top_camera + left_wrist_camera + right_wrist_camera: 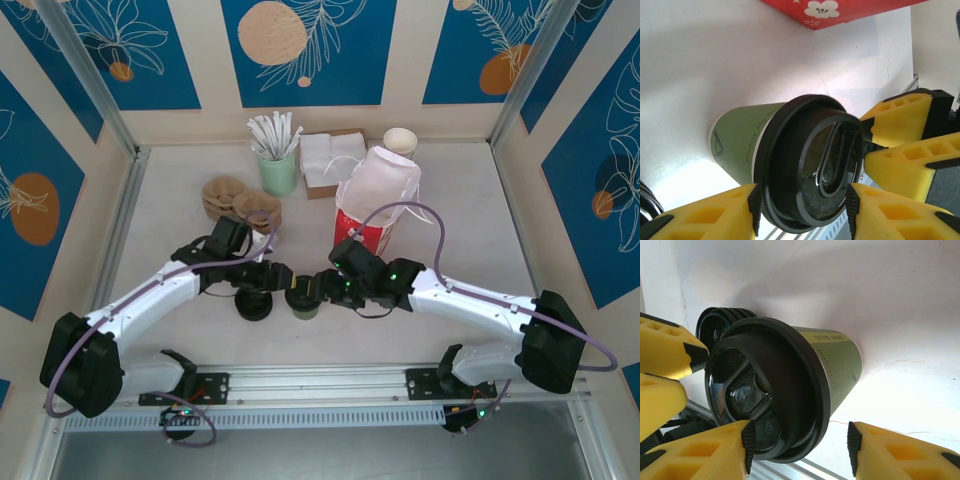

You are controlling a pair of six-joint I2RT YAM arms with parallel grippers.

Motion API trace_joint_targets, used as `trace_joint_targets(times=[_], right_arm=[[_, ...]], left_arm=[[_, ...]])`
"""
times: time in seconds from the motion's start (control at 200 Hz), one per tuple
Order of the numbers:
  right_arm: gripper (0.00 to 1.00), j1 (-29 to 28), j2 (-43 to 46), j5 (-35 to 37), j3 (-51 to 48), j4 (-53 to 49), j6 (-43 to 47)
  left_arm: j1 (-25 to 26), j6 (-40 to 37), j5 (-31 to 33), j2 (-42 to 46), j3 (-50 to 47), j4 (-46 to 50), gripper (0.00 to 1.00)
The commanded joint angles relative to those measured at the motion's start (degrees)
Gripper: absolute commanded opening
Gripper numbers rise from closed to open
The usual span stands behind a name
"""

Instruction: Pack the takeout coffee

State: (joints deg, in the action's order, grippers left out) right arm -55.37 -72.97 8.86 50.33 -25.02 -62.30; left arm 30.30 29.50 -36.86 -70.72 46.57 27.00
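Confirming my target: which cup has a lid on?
The green cup in front, capped with a black lid; the white cups at the back are lidless.

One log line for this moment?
coffee cup: lidded, upright | left gripper: astride lid, grip unclear | right gripper: open around cup

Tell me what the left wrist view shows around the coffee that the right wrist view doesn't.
Left wrist adds the red box edge beyond the takeout coffee and yellow fingers of the right gripper beside it. Right wrist shows more of the stack of bare black lids behind the coffee, and yellow fingers of the left gripper. Both share the coffee, lid on, between each camera's own fingers.
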Motion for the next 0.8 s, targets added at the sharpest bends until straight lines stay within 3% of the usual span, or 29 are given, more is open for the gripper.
trace_joint_targets(times=[0.0, 0.24, 0.51, 0.59, 0.69, 0.795], right_arm=[[0.55, 0.18, 1.64, 0.28, 2.44, -2.13, 1.3], [0.55, 0.22, 4.43, -0.37, 6.23, -5.5, 2.64], [0.56, 0.11, 6.52, -6.3, 12.18, -6.9, 6.49], [0.57, -0.08, 7.3, -6.7, 14.48, -8.38, 6.66], [0.57, -0.08, 8.62, -6.9, 17.44, -10.64, 7.71], [0.56, 0.37, 9.9, -6.27, 21.77, -15.24, 9.59]], left_arm=[[0.54, -1.52, 1.65, 1.0, 3.1, 3.26, 0.5], [0.4, -2.08, 7.05, 3.81, 8.56, 7.16, 0.53], [0.01, -1.57, 12.88, 7.36, 15.26, 8.92, 0.55], [-0.2, -0.96, 17.75, 8.24, 16.93, 9.49, 0.55], [-0.64, 2.4, 28.51, 10.36, 18.2, 10.48, 0.54], [-1.08, 4.15, 35.47, 12.92, 17.13, 7.62, 0.58]])
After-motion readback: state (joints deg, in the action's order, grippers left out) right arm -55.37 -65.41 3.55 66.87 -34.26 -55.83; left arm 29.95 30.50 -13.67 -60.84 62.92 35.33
